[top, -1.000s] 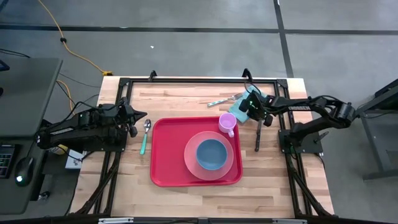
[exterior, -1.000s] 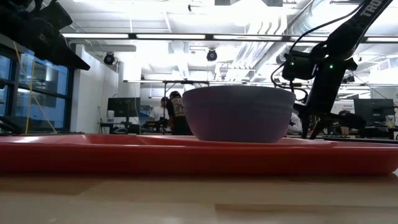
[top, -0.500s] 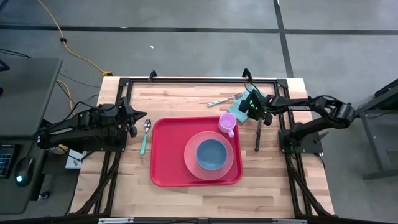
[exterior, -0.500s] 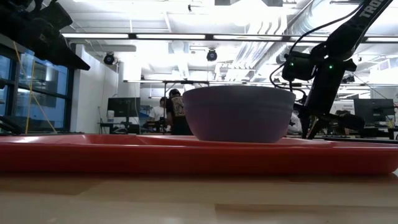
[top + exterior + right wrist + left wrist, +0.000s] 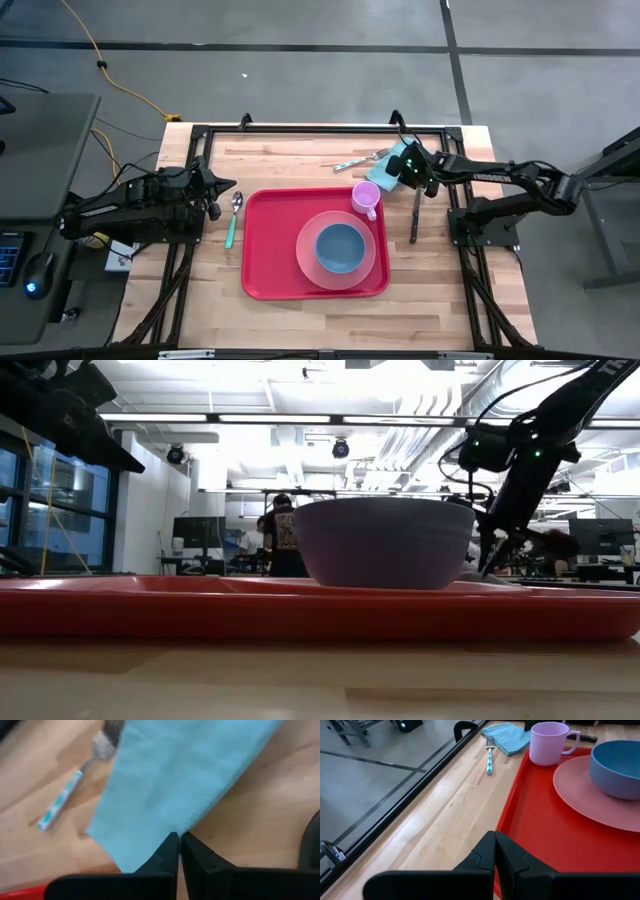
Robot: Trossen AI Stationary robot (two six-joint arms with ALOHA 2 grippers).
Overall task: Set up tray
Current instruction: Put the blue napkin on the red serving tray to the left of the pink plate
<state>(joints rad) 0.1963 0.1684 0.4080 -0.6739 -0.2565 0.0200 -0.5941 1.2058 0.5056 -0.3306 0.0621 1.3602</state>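
Sitting mid-worktop in the high view, the large bright red rectangular plastic tray (image 5: 268, 255) carries a round salmon-pink plate (image 5: 304, 252) at its 3 o'clock half, with a blue bowl (image 5: 340, 247) on the plate. A lilac plastic mug (image 5: 365, 198) stands at the tray's 1 o'clock corner, just off the plate's rim. The light wooden worktop (image 5: 300, 160) holds the rest. A folded teal cloth napkin (image 5: 370, 191) lies at 1 o'clock of the tray, by the mug. A fork with a teal patterned handle (image 5: 358, 160) lies at 9 o'clock of the napkin, its tines at the napkin's edge. A dark-handled knife (image 5: 414, 215) lies at 3 o'clock of the tray. A spoon with a green handle (image 5: 233, 217) lies at 9 o'clock, just off the tray's rim. The right hand (image 5: 179, 851) hovers low over the napkin, fingers pressed together at the cloth's edge. The left hand (image 5: 494, 852) waits at 9 o'clock of the tray, fingers pressed together, holding nothing.
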